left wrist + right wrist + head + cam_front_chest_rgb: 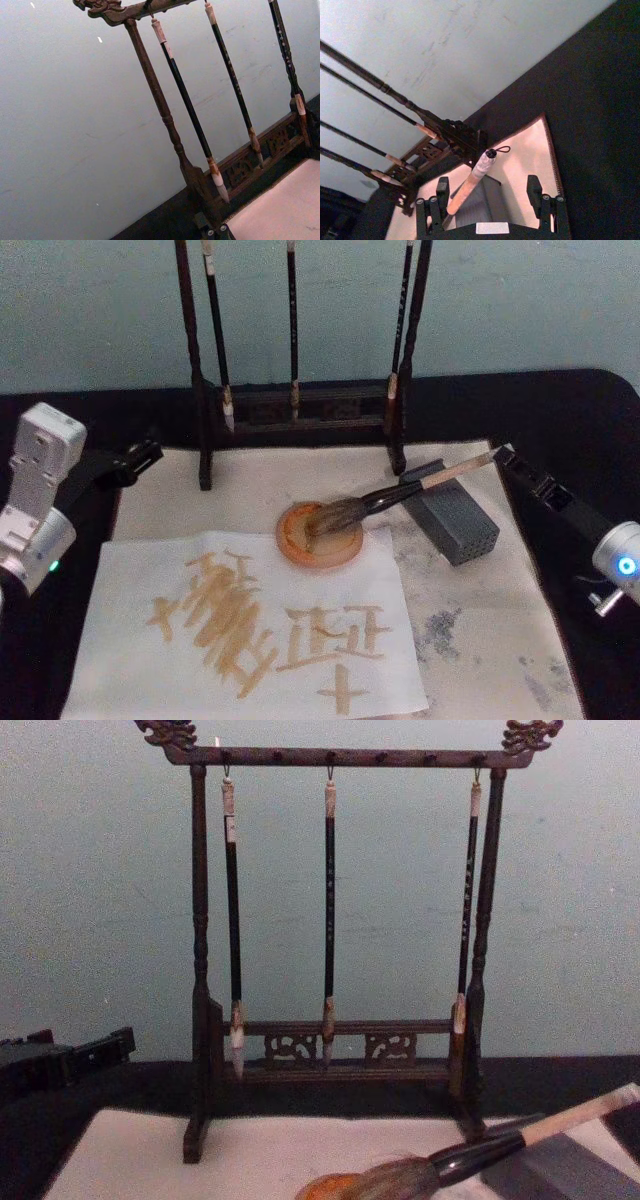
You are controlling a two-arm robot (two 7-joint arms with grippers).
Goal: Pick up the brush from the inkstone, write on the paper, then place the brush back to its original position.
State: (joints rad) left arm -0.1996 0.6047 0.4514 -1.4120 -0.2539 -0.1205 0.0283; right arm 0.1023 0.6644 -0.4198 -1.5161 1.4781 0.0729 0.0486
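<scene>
The brush [400, 496] lies with its bristles in the round orange inkstone [318, 536] and its handle propped on a grey block [455, 515]; the paper [250, 635] bears ochre strokes near the tabletop's front edge; the right gripper [490, 200] has fingers wide, straddling the handle's end untouched; the left gripper [140, 455] sits by the left edge, fingers unclear.

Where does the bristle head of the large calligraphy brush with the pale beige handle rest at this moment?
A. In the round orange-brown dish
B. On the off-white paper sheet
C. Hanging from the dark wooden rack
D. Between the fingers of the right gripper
A: the large calligraphy brush lies with its bristles in the round orange-brown dish and its handle propped on the grey block; the open right gripper does not hold it.
</scene>
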